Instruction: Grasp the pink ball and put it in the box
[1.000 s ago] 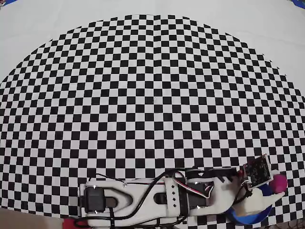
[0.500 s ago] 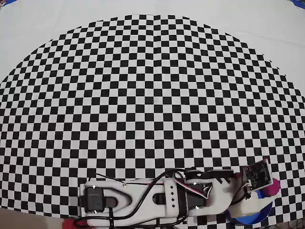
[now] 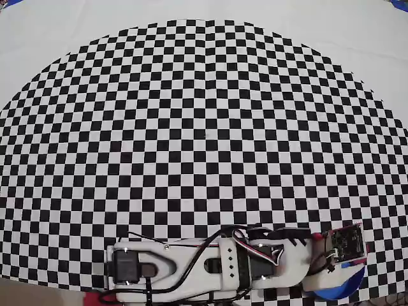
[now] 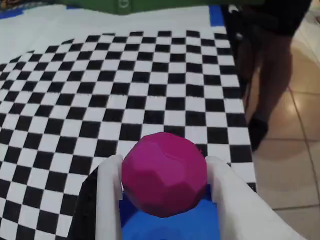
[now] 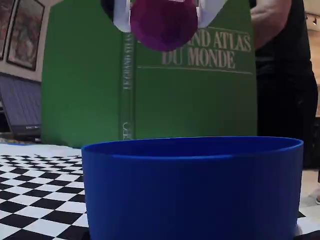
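**Holding the ball above the tub**

Clamped between the two white fingers (image 4: 109,200), the pink ball (image 4: 164,173) hangs in the gripper (image 5: 161,12) directly over the box (image 5: 192,185), well clear of its rim in the fixed view. Its faceted, matte surface suggests a light, fairly stiff ball that grips well. The fingers pinch it across its widest part, a sound hold. The overhead view shows only a sliver of blue tub beneath the arm (image 3: 210,268).

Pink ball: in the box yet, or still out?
Out. In the fixed view the pink ball hangs well above the box rim, clamped in the gripper; the wrist view shows fingers on both sides.
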